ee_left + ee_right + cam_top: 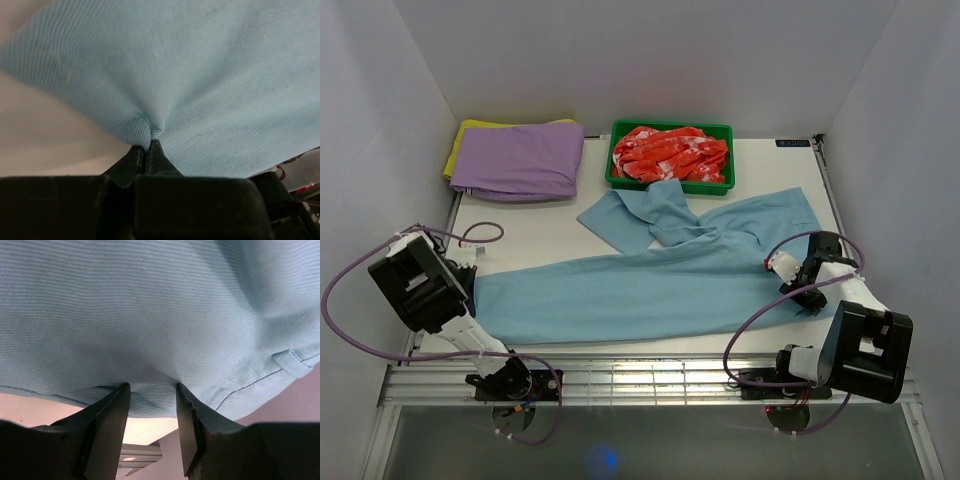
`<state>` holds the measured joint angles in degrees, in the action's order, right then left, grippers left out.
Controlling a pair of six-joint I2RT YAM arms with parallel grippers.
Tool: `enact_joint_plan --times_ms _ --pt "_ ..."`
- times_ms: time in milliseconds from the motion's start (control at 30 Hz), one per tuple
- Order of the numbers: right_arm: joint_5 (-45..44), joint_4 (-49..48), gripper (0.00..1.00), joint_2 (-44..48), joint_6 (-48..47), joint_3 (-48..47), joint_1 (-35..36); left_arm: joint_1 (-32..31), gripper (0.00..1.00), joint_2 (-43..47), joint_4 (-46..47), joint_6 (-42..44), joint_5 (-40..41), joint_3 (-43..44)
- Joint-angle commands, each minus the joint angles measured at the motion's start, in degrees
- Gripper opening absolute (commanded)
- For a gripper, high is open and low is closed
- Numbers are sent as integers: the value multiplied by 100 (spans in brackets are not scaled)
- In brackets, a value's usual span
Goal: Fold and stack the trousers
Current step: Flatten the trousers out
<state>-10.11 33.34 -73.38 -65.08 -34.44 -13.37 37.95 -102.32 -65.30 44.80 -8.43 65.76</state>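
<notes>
**Work surface, top view.** The trousers (650,285) lie flat on the table (530,235). They run from the lower left of the frame to the right edge, in a long band across the middle. One leg is doubled back toward the upper centre, and its end lies against the front wall of the green bin (670,125).

**Containers.** The green bin stands at the upper centre of the frame, at the far edge of the table. It holds one item, a crumpled red-and-white patterned cloth (670,152), which fills most of the bin and rises to about rim level. No part of the trousers is inside the bin.

**Other items.** A folded purple garment (520,160) lies in the upper left, just beside the bin. It rests on a yellow cloth (460,145), of which only the left edge shows.

**Left gripper (151,146).** It is at the left end of the trousers. In the left wrist view the fingers are pressed together on a pinch of blue cloth, and creases radiate from the pinch point.

**Right gripper (152,388).** It is at the right portion of the trousers, near the lower edge of the cloth. In the right wrist view the fingers (112,412) stand apart, with a clear gap between them. The cloth edge sits at the fingertips and bulges slightly into the gap. It is not clamped.
</notes>
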Motion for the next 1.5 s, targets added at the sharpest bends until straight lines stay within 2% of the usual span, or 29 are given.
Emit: enact_joint_plan --times_ms 0,33,67,100,133,167,233,267,300,367,433,500,533,600,633,700,833,1100,1133,1233,1267,1333,1367,1400,1467 --pt "-510 776 48 94 -751 482 -149 221 0 379 772 687 763 -457" --pt "-283 988 48 183 -804 386 -140 230 4 536 808 819 755 -537" --pt "-125 1190 50 254 -822 254 -149 230 14 616 695 881 520 -459" --pt "86 1383 52 350 -796 79 -149 230 27 695 546 943 213 -311" --pt "540 1751 55 386 -744 -366 -140 221 50 783 353 995 -130 -100" --pt "780 1937 60 404 -639 -623 -149 204 58 923 55 996 -838 441" --pt "1629 2376 66 343 -489 -1411 -149 55 68 1047 -210 935 -1510 1006" --pt "1861 2413 72 308 -366 -1652 -149 -42 69 1161 -325 752 -2087 1462" --pt "2072 2431 75 194 -78 -1872 -140 -356 70 1232 -326 619 -2302 1623" --pt "2548 2371 85 36 240 -2452 -140 -840 72 1468 -117 112 -2619 1834" --pt "2759 2160 88 -272 872 -2751 -140 -1718 73 1679 401 -486 -2734 1705" --pt "2795 1695 95 -613 1408 -3095 -140 -2359 74 1864 1315 -1371 -2403 1372" --pt "2865 1597 97 -755 1784 -3191 -131 -3033 75 1839 1631 -1647 -2183 1283" --pt "2874 1273 98 -1132 2173 -3473 -131 -3617 75 1481 2248 -2287 -1796 1255" --pt "2848 1167 98 -1265 2453 -3552 -131 -4124 75 1296 2397 -2474 -1464 1316" --pt "2804 816 98 -1589 2710 -3728 -122 -4540 75 883 2688 -2791 -1268 1613" --pt "2778 569 98 -2118 3018 -3886 -96 -4954 75 -329 2926 -3415 -872 2194" --pt "2128 -91 97 -2830 3089 -3412 -87 -5658 77 -1597 3216 -3636 955 2635" --pt "1953 -135 97 -2883 3080 -3290 -79 -5694 77 -1693 3208 -3636 1044 2644" --pt "1592 -319 96 -3050 2958 -3114 -87 -5738 67 -2036 3111 -3662 1352 2635" --pt "1504 -363 96 -3076 2931 -3000 -79 -5738 51 -2116 3006 -3653 1352 2635" --pt "1232 -469 96 -3173 2826 -2911 -87 -5720 37 -2309 2830 -3645 1396 2626" --pt "1152 -486 95 -3225 2790 -2850 -96 -5685 21 -2327 2699 -3653 1396 2609" --pt "1065 -513 95 -3252 2764 -2823 -96 -5572 12 -2223 2672 -3645 1327 2496" --pt "827 -504 95 -3261 2676 -2779 -149 -5387 0 -1960 2671 -3636 1247 2337"
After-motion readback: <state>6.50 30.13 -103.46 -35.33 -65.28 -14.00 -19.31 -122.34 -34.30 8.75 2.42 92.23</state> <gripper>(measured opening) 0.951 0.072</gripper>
